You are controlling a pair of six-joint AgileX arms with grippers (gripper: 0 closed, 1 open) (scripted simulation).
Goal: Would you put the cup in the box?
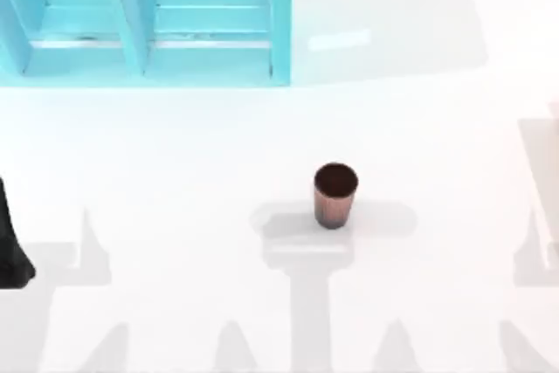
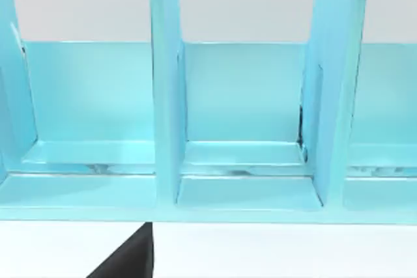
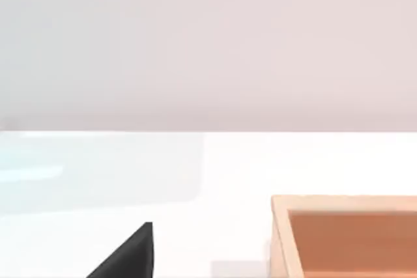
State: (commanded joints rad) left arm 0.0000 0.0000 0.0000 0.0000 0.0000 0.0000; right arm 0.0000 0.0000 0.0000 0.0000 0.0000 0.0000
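**Cup upright mid-table, both arms at the table edges**

Nearest the wrist cameras: a black fingertip (image 2: 127,258) at the lower edge of the left wrist view, and a matching black fingertip (image 3: 127,255) in the right wrist view. Neither view shows a second finger, so whether either gripper is spread or pressed together cannot be told.

Cup (image 1: 335,195): reddish-brown, tapered, standing upright on the white table (image 1: 175,155), mouth up, dark inside visible. It sits a little right of the table's centre in the top view, alone, nothing touching it. Its shadow falls around its base.

Light blue rack (image 1: 148,24): at the far left of the table, well apart from the cup. Upright dividers split it into open compartments; the left wrist view faces these compartments (image 2: 244,128) head-on, with the table surface in front of them.

Wooden box (image 3: 345,236): tan walls, orange-brown inside, seen in the right wrist view resting on the table. A pale edge of it (image 1: 552,189) shows at the right border of the top view, well apart from the cup.

Left arm (image 1: 13,246): a dark shape at the left edge of the top view, away from cup and rack.
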